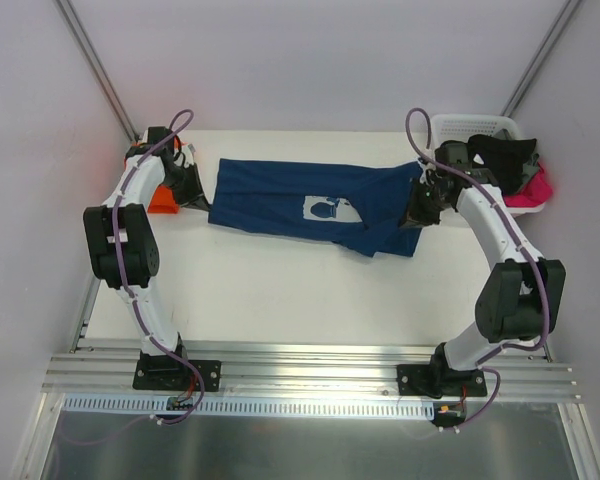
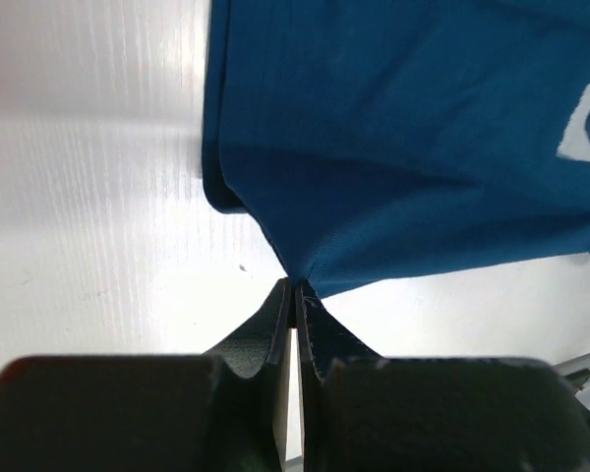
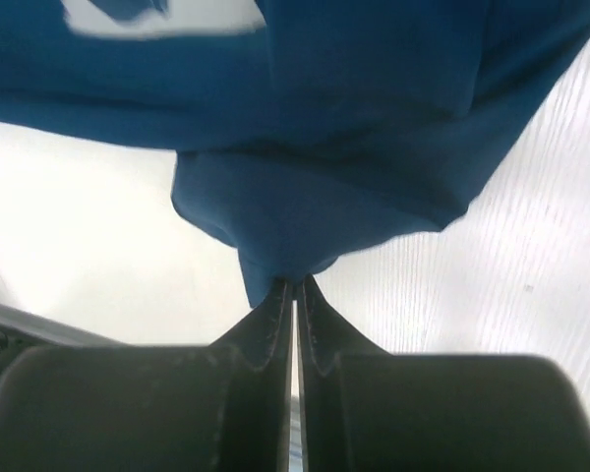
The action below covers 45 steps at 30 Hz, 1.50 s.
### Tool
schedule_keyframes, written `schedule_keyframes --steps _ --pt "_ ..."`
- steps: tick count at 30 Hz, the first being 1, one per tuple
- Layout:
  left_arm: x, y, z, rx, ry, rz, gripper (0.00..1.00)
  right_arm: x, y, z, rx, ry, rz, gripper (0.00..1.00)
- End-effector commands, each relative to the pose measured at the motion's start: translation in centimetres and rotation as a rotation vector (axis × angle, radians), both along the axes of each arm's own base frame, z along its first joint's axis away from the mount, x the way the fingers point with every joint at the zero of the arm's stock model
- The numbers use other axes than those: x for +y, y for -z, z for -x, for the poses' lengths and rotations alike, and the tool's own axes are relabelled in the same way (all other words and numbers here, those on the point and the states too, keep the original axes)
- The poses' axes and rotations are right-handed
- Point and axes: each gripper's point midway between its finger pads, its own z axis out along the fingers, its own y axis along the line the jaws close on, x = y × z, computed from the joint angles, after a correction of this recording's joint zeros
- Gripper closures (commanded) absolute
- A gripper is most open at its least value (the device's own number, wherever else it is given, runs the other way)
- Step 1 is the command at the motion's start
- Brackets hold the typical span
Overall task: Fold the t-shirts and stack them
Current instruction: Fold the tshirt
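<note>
Two shirts are in view. The navy shirt [image 1: 300, 205] is soft, smooth cloth, stretched as one long, uneven band across the far half of the white worktop [image 1: 280, 290]. It has a single pale print [image 1: 325, 208] near its middle and a doubled flap hanging towards the near side at its right end. The orange shirt [image 1: 163, 200] shows only as a bright patch at the far left, mostly hidden by the left arm.

The left hand [image 2: 293, 290] is clenched on the navy shirt's left edge, and the cloth is drawn to a sharp point between its dark ridged fingers. The right hand [image 3: 293, 285] is clenched on a rounded bunch at the right end. Up close the worktop has fine parallel ribs.

One white lattice basket [image 1: 470, 125] sits at the far right corner, holding dark cloth [image 1: 505, 150] and pink cloth [image 1: 535, 190].
</note>
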Motion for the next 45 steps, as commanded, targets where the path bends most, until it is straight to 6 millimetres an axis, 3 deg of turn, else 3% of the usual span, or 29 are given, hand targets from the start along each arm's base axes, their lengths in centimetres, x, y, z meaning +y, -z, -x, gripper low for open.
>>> schedule_keyframes --steps 1,3,4,9,15,31,38,42,45 --pt "-0.6 -2.5 -1.3 -0.073 0.043 0.002 1.00 -0.3 -3.7 -3.7 -0.135 0.010 -0.013 0.99" --pt "-1.0 -2.7 -2.1 -0.090 0.057 -0.008 1.00 -0.2 -4.1 -4.8 -0.151 0.006 -0.014 0.99" --pt "-1.1 -2.8 -2.5 -0.097 0.060 -0.011 1.00 -0.2 -5.3 -5.9 -0.187 0.009 -0.012 0.99" --pt "-1.4 -3.4 -5.0 -0.148 0.084 -0.041 1.00 -0.3 -5.3 -9.3 -0.219 0.007 0.005 0.99" --pt "-1.4 -2.5 -7.7 -0.175 0.094 -0.075 1.00 -0.4 -4.7 -13.0 -0.237 0.004 0.020 0.99" --pt "0.9 -2.4 -9.9 -0.211 0.024 -0.183 1.00 -3.0 -3.8 -16.7 -0.254 0.043 0.112 1.00" --pt "1.6 -2.7 -11.9 -0.254 0.009 -0.217 1.00 -3.3 -4.3 -19.4 -0.305 0.045 0.135 0.99" --pt "1.7 -1.7 -12.6 -0.251 0.019 -0.235 1.00 -3.4 -4.6 -21.7 -0.351 0.041 0.148 0.99" --pt "1.8 -1.0 -13.0 -0.247 0.015 -0.246 1.00 -3.1 -3.3 -22.8 -0.346 0.032 0.153 1.00"
